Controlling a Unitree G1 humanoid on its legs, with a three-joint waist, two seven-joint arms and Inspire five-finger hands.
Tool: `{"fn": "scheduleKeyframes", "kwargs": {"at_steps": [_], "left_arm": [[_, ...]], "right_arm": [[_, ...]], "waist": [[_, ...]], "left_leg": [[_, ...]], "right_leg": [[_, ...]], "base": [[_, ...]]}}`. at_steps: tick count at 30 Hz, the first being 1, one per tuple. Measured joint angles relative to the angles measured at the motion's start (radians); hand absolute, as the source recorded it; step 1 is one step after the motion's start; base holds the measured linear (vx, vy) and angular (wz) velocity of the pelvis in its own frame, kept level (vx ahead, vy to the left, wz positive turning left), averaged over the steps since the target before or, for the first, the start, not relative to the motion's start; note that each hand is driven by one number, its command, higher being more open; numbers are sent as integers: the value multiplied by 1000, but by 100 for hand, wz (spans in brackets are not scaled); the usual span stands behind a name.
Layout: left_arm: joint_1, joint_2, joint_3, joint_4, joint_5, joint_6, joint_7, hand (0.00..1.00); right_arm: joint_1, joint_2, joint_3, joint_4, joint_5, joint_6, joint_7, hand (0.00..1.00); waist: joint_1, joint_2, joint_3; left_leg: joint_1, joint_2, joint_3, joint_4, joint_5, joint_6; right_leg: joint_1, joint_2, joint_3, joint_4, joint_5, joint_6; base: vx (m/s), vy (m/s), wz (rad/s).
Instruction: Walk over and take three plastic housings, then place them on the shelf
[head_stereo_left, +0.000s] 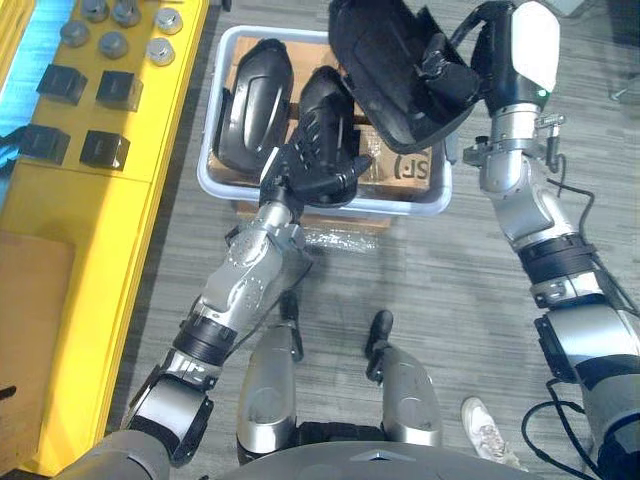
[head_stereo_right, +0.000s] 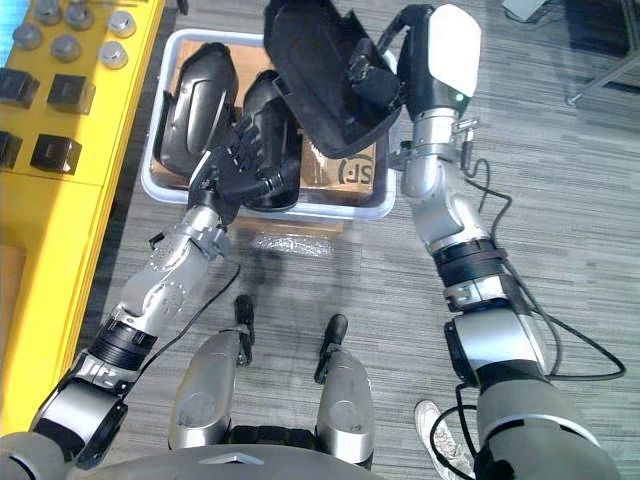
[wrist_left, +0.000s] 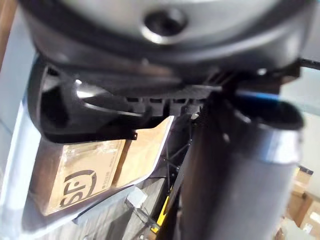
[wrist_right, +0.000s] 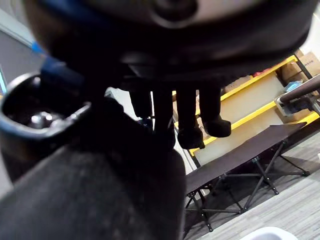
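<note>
Grey floor (head_stereo_left: 430, 290) bears bin (head_stereo_left: 213, 130) of housings (head_stereo_left: 250, 105); yellow shelf (head_stereo_left: 100, 230) beside holds blocks (head_stereo_left: 104, 149).

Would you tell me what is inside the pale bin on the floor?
Two black housings on brown cardboard: the left housing lies free, the left hand is open at the right housing. The raised housing in the right hand hides the bin's far right corner.

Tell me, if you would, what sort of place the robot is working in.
Probably a workshop or parts store: a yellow shelf laid out with metal fittings and black blocks, a grey tote of black plastic housings, and yellow racking holding cardboard boxes.
</note>
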Motion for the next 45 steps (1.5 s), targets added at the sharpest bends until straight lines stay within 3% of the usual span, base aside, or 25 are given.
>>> {"fn": "scheduleKeyframes", "kwargs": {"at_steps": [5,11,15,20,21,28,34,42,45], "left_arm": [[-61,-3,-2,63,-91,18,10,100],[-86,-23,-2,129,-209,22,14,100],[-100,-41,-1,149,-390,21,19,100],[-100,-41,-5,178,-474,21,21,100],[-100,-41,-11,180,-483,21,21,0],[-100,-48,-42,184,-589,21,-28,0],[-100,-61,-4,231,-651,-42,-17,0],[-95,-63,-40,230,-673,-90,-23,0],[-78,-63,-50,229,-672,-111,-52,0]], "right_arm": [[3,36,9,0,-1,-21,1,0],[35,54,44,-27,-24,-54,10,0],[66,90,86,-44,-60,-98,28,0],[87,106,87,-46,-76,-103,27,0],[91,107,85,-47,-75,-103,25,0],[115,117,67,-57,-75,-103,16,0],[185,130,100,-154,-76,-141,-6,0],[203,168,103,-159,-74,-142,-40,0],[240,197,87,-192,-72,-142,-43,0]], "waist": [[-6,-18,-9],[-16,-18,-10],[-21,-18,-10],[-22,-19,-10],[-21,-19,-10],[-23,-19,-10],[-34,-28,-15],[-26,-32,-18],[-28,-51,-33]], "left_leg": [[10,6,11,-13,4,-5],[29,5,11,-29,12,-8],[38,1,12,-48,23,-8],[40,-5,10,-64,34,-9],[40,-5,10,-64,34,-9],[40,-5,11,-64,34,-9],[43,-4,14,-64,33,-9],[70,-5,14,-78,33,-9],[79,-5,17,-90,33,-11]], "right_leg": [[4,8,10,-16,6,-3],[15,10,12,-16,6,-3],[17,9,13,-20,6,-3],[19,9,10,-31,6,-3],[20,9,10,-31,6,-3],[19,9,12,-31,6,-3],[20,13,15,-32,6,-3],[51,12,15,-53,9,-3],[59,13,15,-67,9,-2]], "base": [[-16,-4,-7],[-4,0,-1],[0,0,0],[-8,-3,2],[0,0,0],[0,0,0],[-2,0,-2],[0,0,0],[0,0,0]]}}
